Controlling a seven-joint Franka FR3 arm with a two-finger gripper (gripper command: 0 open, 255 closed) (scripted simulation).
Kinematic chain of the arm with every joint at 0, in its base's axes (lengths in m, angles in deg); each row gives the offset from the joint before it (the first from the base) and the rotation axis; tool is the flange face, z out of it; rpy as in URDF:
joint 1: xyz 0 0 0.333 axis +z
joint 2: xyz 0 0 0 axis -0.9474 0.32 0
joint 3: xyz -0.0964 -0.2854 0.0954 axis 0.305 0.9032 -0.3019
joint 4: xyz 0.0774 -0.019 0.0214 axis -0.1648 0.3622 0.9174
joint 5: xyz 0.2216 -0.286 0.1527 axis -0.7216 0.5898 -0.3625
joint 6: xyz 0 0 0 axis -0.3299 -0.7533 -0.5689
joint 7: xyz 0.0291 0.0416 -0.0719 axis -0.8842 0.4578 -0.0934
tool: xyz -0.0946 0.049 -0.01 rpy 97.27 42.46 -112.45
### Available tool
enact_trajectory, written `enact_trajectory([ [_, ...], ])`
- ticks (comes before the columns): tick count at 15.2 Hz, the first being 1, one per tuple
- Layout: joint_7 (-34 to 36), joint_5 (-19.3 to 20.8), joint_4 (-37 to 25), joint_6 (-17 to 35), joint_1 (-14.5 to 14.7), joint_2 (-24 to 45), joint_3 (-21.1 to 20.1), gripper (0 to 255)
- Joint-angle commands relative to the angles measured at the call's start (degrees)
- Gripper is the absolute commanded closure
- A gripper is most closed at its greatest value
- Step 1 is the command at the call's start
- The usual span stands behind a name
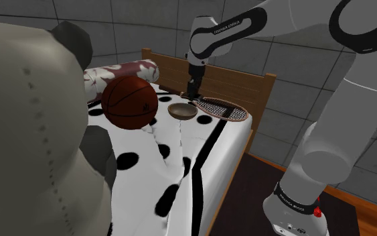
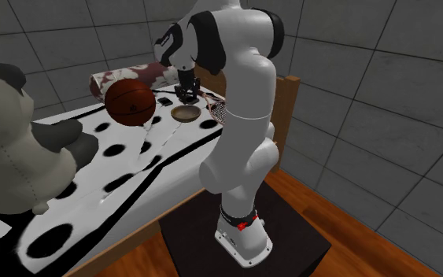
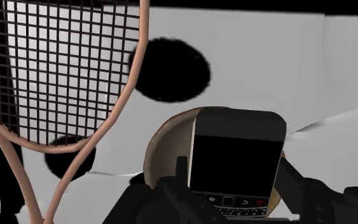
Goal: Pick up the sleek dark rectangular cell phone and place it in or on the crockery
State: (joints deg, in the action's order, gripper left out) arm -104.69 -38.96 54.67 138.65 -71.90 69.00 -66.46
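The tool (image 3: 234, 184) is pinching the phone (image 3: 236, 156). Its two black fingers (image 3: 181, 175) press on the phone's long sides, one on each. The phone is a dark slab with a black screen and a strip of small keys at the end nearest the palm, and its far end points away from the tool.

Straight past the phone lies the bowl (image 3: 165, 143), shallow and tan, its rim showing round the phone's edges. In the shoulder view the tool (image 1: 192, 87) hangs just above that bowl (image 1: 181, 111) at the end of the white arm (image 1: 227, 33). I cannot tell whether the phone touches the bowl.

Just beside the bowl, to one side of the tool, lies a racket (image 3: 63, 70) with a pale frame and dark strings, flat on the bed. The bed (image 1: 177, 134) has a white cover with black spots and stripes, and it carries all of these things.

On the side of the tool away from the racket, past the bowl, sits a brown basketball (image 1: 130, 102). A red and white patterned pillow (image 1: 123, 70) lies behind the ball, against the wooden headboard (image 1: 247, 79). Well apart from the tool, towards the foot of the bed, a big grey and cream stuffed toy (image 1: 26, 134) sits close to the shoulder camera.
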Motion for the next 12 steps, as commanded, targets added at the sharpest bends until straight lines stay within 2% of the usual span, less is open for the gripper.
enact_trajectory([
  [1,0.16,-0.69,-5.27,-0.91,0.28,4.39,-0.21,255],
  [2,0.30,-1.12,-9.12,-1.75,0.45,7.43,-0.38,255],
  [12,0.35,-1.36,-4.42,5.52,0.34,10.02,-0.39,255],
])
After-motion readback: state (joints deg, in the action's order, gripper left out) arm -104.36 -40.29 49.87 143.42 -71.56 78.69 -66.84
